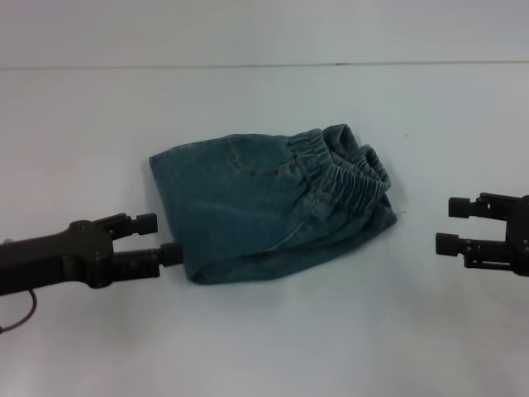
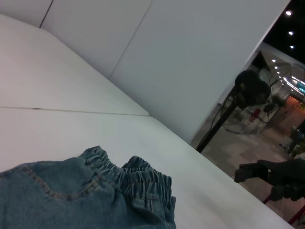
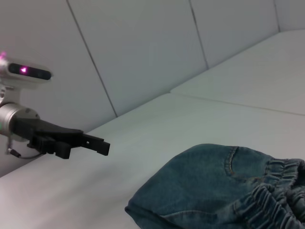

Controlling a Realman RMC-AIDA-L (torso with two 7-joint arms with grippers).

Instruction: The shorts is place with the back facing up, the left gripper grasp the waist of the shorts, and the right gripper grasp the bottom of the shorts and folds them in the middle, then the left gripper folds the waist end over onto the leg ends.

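The left claw (image 1: pixel 157 237) hovers above the white surface (image 1: pixel 91 116) at the near left, its two fingers spread apart and holding nothing; the lower fingertip is above the near-left corner of the shorts (image 1: pixel 264 211), not touching it. The right claw (image 1: pixel 453 225) hovers at the far right edge, also spread open and empty, well apart from the denim. The shorts lie folded into a compact bundle in the middle of the surface. The waist (image 1: pixel 351 169), a gathered elastic band, sits on top at the right side of the bundle, doubled into two ruffled rows. A curved pocket seam shows on the upper layer. The folded edge runs along the near side, facing the robot. In the left wrist view the waist (image 2: pixel 138 179) appears close by, with the right claw (image 2: pixel 248 172) farther off beyond the surface's edge. The right wrist view shows the left claw (image 3: pixel 97 145) out past the bundle's rounded end.
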